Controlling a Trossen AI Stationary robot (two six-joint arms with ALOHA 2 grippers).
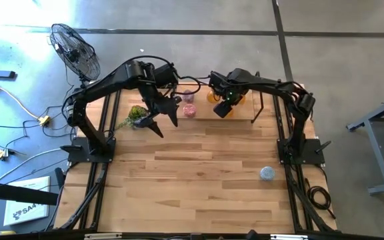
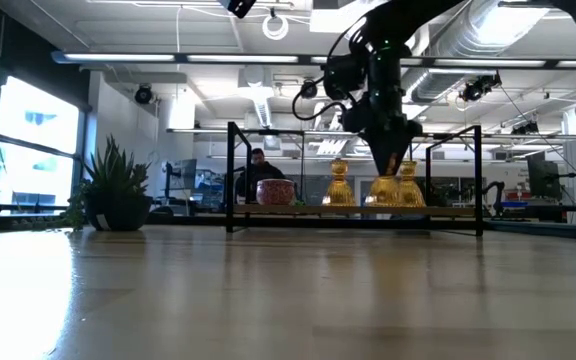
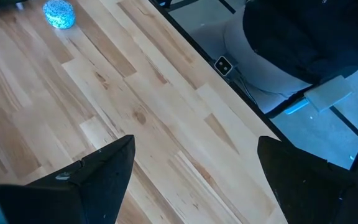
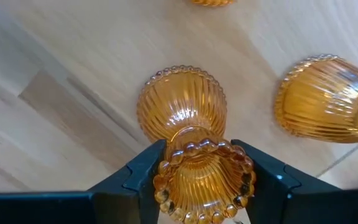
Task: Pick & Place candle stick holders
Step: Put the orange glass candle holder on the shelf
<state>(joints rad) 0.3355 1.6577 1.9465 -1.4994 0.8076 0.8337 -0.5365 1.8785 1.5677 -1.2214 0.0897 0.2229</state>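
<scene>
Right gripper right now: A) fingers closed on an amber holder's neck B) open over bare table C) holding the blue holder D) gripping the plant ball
A: in the right wrist view the right gripper has both fingers pressed against the beaded top of an amber candle stick holder; the light blue holder sits alone near the table's front right.

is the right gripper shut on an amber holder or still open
Shut on it: in the right wrist view the right gripper has both fingers pressed against the neck of an upright amber holder.
</scene>
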